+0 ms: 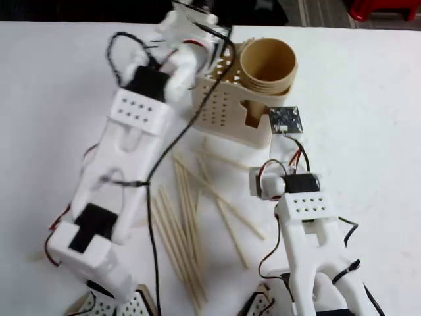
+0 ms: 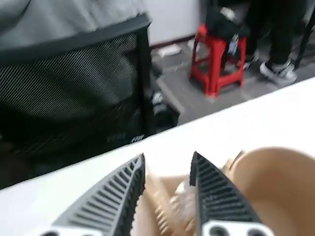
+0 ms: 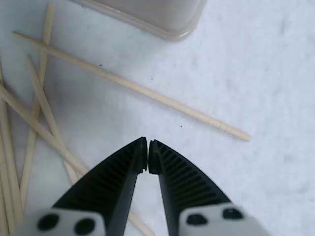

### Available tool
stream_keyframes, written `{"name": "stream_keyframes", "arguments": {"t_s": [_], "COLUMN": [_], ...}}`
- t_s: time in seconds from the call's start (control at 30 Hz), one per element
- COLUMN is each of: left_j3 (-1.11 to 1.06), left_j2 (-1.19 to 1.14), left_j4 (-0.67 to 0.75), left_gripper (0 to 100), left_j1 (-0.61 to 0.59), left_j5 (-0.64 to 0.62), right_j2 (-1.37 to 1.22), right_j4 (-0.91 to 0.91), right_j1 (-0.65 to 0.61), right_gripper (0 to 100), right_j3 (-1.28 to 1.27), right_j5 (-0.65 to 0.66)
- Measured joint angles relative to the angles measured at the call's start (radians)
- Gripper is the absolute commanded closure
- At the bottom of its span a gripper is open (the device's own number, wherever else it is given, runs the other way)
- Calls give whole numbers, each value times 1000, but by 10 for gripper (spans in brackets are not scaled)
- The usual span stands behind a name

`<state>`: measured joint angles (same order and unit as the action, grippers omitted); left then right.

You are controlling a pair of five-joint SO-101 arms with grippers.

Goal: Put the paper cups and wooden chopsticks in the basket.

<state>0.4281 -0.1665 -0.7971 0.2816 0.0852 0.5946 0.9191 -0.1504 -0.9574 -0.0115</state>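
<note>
A stack of brown paper cups (image 1: 266, 64) stands inside the cream lattice basket (image 1: 223, 108) at the back of the table. Several wooden chopsticks (image 1: 187, 220) lie scattered on the white table in front of the basket. My left arm (image 1: 131, 131) stretches over the basket's back left corner. Its gripper (image 2: 167, 161) is open above the basket (image 2: 165, 209), beside the cup rim (image 2: 275, 182), with nothing held. My right gripper (image 3: 147, 150) is shut and empty just above the table. It is a short way from a single chopstick (image 3: 138, 88) and the basket's corner (image 3: 167, 17).
Black cables (image 1: 154, 184) run along the left arm and across the chopsticks. The right arm (image 1: 306, 210) stands to the right of the pile. Beyond the table's far edge are a black mesh chair (image 2: 74, 88) and a red stool (image 2: 216, 54).
</note>
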Motion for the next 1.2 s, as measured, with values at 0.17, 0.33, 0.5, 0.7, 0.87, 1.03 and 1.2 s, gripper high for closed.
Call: {"name": "stream_keyframes", "arguments": {"t_s": [0.17,0.33,0.5,0.7,0.87,1.03,1.2], "left_j3": [0,0,0,-115,-376,-735,-1079], "left_j2": [86,138,163,201,351,571,709], "left_j4": [-212,-465,-712,-865,-827,-717,-628], "left_gripper": [834,834,835,859,857,836,793], "left_j1": [-48,-89,-117,-115,-115,-115,-117], "left_j5": [164,313,434,489,559,647,727], "right_j2": [0,0,0,0,0,0,0], "right_j4": [0,0,0,0,0,0,0], "right_j1": [0,0,0,0,0,0,0], "right_gripper": [981,981,981,981,981,981,981], "right_j3": [0,0,0,0,-2,-2,-2], "right_j5": [0,0,0,0,0,0,0]}}
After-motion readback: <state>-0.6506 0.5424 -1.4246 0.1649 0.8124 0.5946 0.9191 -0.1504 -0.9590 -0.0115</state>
